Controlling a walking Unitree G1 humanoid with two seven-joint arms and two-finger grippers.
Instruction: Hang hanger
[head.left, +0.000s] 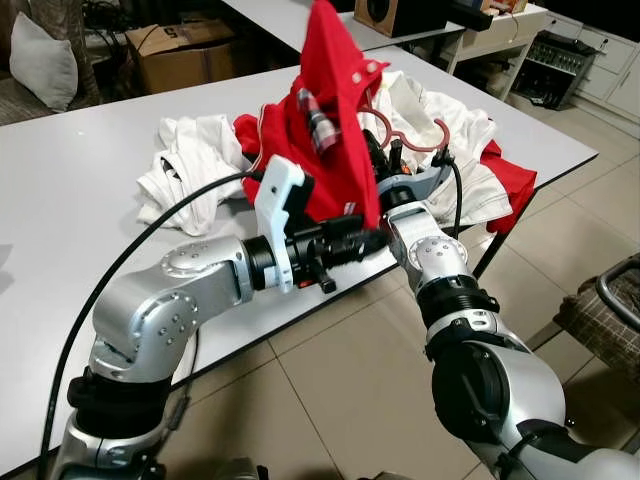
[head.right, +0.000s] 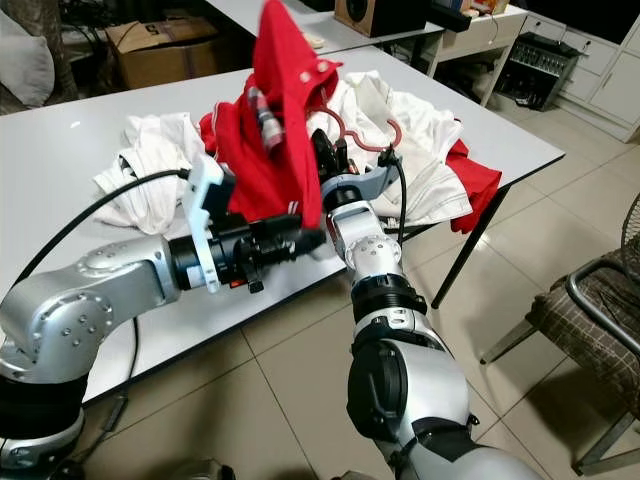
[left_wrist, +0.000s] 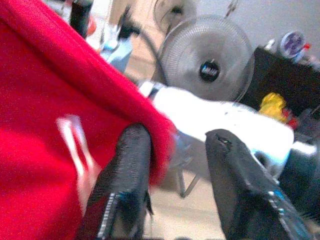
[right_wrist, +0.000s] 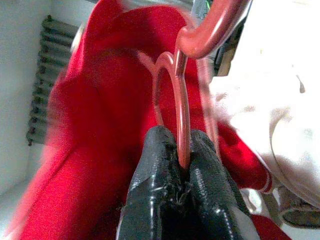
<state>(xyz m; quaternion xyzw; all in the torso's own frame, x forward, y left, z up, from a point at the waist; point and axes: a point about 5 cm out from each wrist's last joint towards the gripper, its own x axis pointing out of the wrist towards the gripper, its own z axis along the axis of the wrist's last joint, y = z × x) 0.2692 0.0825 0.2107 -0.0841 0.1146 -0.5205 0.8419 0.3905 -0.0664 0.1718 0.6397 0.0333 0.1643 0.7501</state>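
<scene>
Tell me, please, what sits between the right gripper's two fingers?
The thin red hanger wire. The right wrist view shows the right gripper pinched shut on it, with the red shirt draped behind.

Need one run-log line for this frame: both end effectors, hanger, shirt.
right end effector: shut on pink hanger | left end effector: open at hem of red shirt | shirt lifted above white table | hanger inside shirt, not yet hung
</scene>
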